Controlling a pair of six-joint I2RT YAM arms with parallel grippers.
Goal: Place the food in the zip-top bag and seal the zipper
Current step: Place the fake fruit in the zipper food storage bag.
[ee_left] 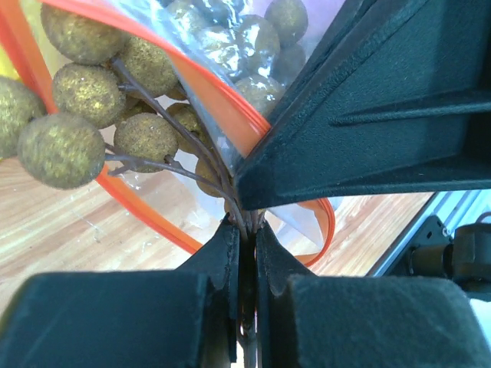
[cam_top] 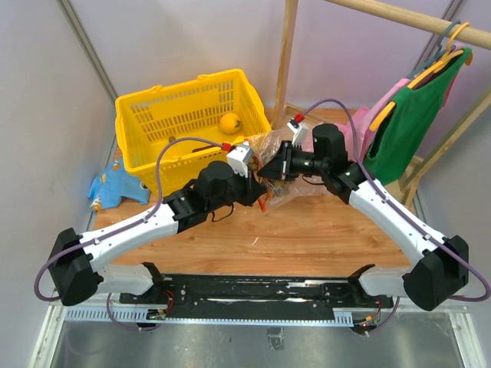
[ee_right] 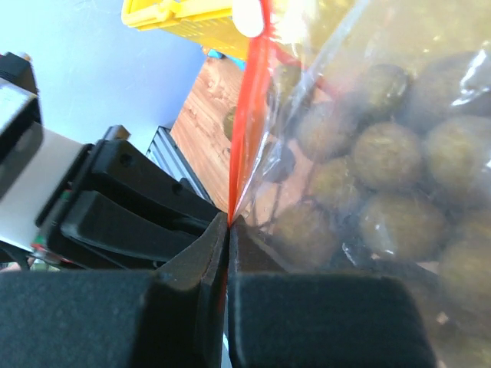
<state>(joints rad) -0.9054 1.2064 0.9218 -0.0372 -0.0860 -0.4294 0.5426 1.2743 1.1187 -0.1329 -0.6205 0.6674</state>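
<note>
The clear zip-top bag (cam_top: 288, 165) hangs between both grippers above the table's middle. Its red-orange zipper (ee_left: 230, 115) loops open around the bunch of olive-brown grapes (ee_left: 84, 92), which sits partly in the mouth. My left gripper (ee_left: 247, 224) is shut on the grapes' brown stem. My right gripper (ee_right: 229, 220) is shut on the zipper strip (ee_right: 249, 100) at the bag's mouth, with grapes (ee_right: 383, 153) showing through the plastic. The white slider tab (ee_right: 248, 17) sits at the strip's far end. A yellow-orange round fruit (cam_top: 230, 122) lies in the basket.
A yellow basket (cam_top: 146, 123) stands at the back left. A blue packet (cam_top: 113, 186) lies at the left edge. A wooden rack (cam_top: 288, 46) with green and pink clothes (cam_top: 410, 115) stands at the back right.
</note>
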